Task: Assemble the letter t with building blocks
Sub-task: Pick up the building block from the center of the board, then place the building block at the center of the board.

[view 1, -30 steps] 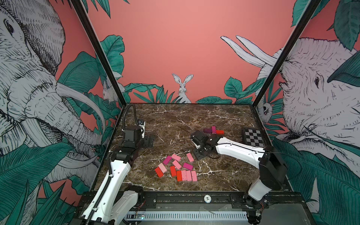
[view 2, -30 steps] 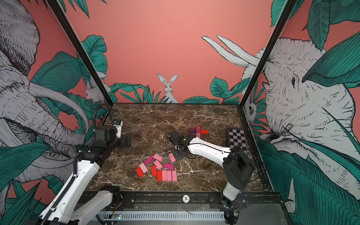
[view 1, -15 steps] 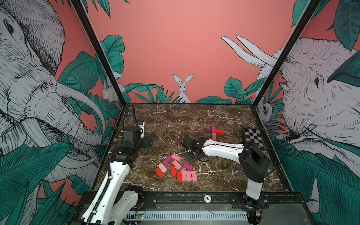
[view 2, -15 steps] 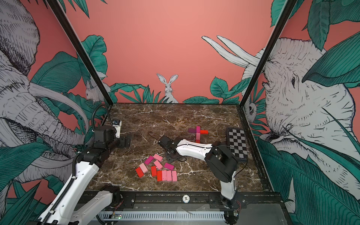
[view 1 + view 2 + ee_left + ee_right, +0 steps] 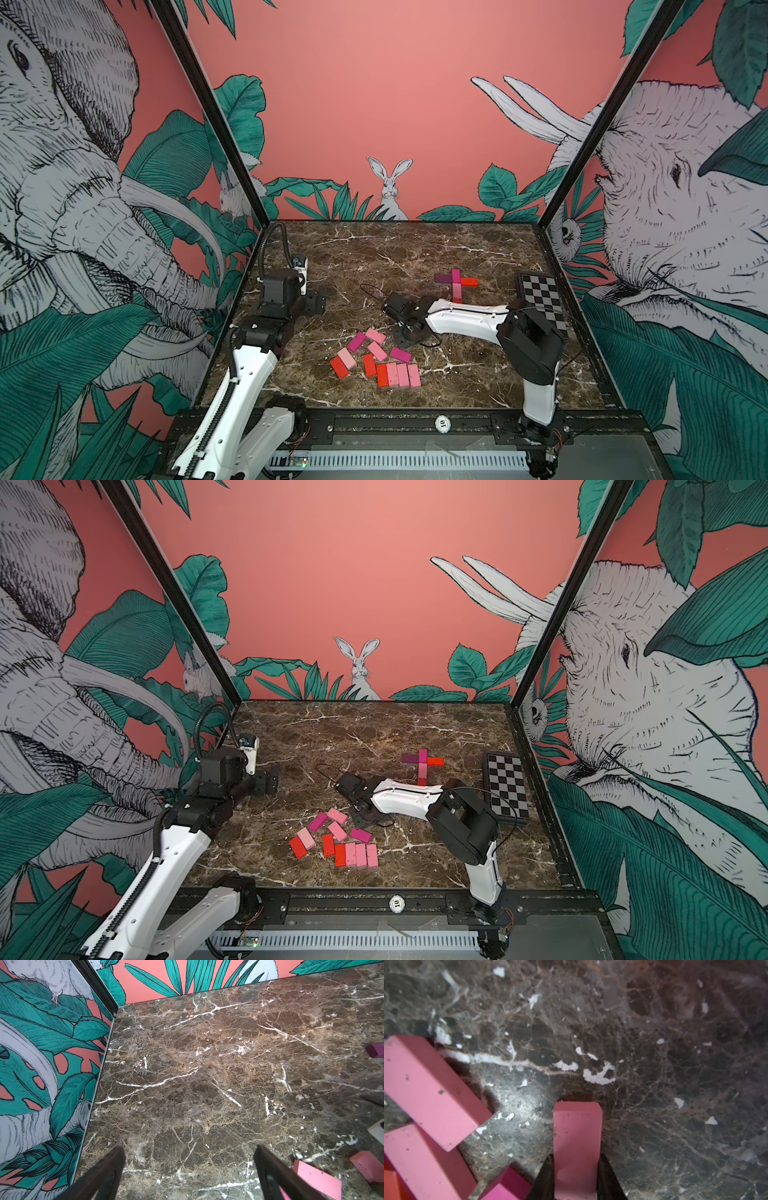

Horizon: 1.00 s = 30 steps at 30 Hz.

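The right tool [image 5: 577, 1158] pinches a pink block [image 5: 577, 1124] across its long sides, likely light, stiff and slick; the left tool [image 5: 189, 1148] gapes empty.

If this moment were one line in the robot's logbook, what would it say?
right gripper: shut on pink block | left gripper: open, empty | letter t: partly built | loose blocks: beside right gripper

The dark brown, white-veined marble-look counter [image 5: 654, 1064] has a smooth, faintly glossy face. The flat pink rectangular building block [image 5: 577, 1132] between the right claw's [image 5: 577, 1157] matt black fingers [image 5: 544, 1180] looks matt and smooth, flecked with dark scuffs.
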Each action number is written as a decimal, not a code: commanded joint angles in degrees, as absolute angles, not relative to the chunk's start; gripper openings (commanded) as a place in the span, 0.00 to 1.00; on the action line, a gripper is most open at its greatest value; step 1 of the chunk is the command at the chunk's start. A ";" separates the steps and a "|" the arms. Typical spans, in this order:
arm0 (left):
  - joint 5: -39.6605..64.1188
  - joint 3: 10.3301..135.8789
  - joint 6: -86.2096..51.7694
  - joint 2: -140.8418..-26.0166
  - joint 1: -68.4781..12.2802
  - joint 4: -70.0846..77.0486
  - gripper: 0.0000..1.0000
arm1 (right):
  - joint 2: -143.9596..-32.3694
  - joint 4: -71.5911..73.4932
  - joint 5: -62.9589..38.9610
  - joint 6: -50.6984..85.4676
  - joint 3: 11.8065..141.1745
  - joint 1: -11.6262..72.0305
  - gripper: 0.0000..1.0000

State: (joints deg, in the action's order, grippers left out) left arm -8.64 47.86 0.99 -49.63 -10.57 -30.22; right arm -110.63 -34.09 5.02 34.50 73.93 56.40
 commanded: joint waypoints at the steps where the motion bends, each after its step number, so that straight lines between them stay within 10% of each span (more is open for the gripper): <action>1: -8.79 48.61 0.34 -48.53 -10.55 -31.45 0.99 | -111.44 -34.95 9.33 36.67 76.85 56.67 0.20; 30: -7.83 48.45 0.02 -48.39 -10.55 -31.11 0.99 | -133.09 -44.82 13.10 32.34 115.57 40.69 0.03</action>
